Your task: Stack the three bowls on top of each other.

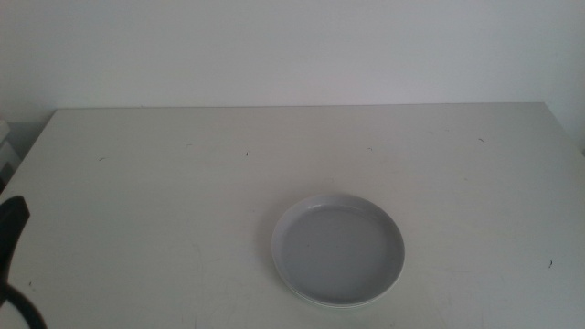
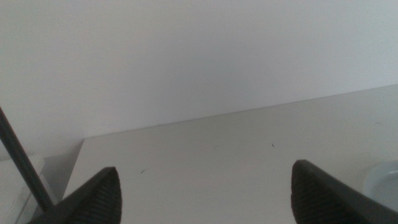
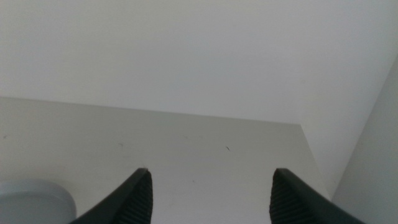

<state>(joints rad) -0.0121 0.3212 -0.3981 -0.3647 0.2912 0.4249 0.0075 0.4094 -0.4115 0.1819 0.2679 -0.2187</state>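
From the middle view a single pile of bowls [image 1: 338, 249] sits on the table [image 1: 183, 183] (pale grey on top, a white rim edge showing beneath; the green cannot be made out); stacking looks finished; the left wrist view shows the left gripper [image 2: 205, 190] wide open, empty, bowl rim just beside it; the right wrist view shows the right gripper [image 3: 211, 193] likewise open and empty; nothing more seems needed than holding clear.

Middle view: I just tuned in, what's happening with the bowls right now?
Nothing is being handled. One stack sits on the white table, near its front edge: a pale grey shallow round bowl on top, with another rim just showing beneath it. How many bowls lie under it cannot be told. The left gripper waits at the table's left edge with its jaws open and empty, and the right gripper is out of the middle view, jaws also open and empty.
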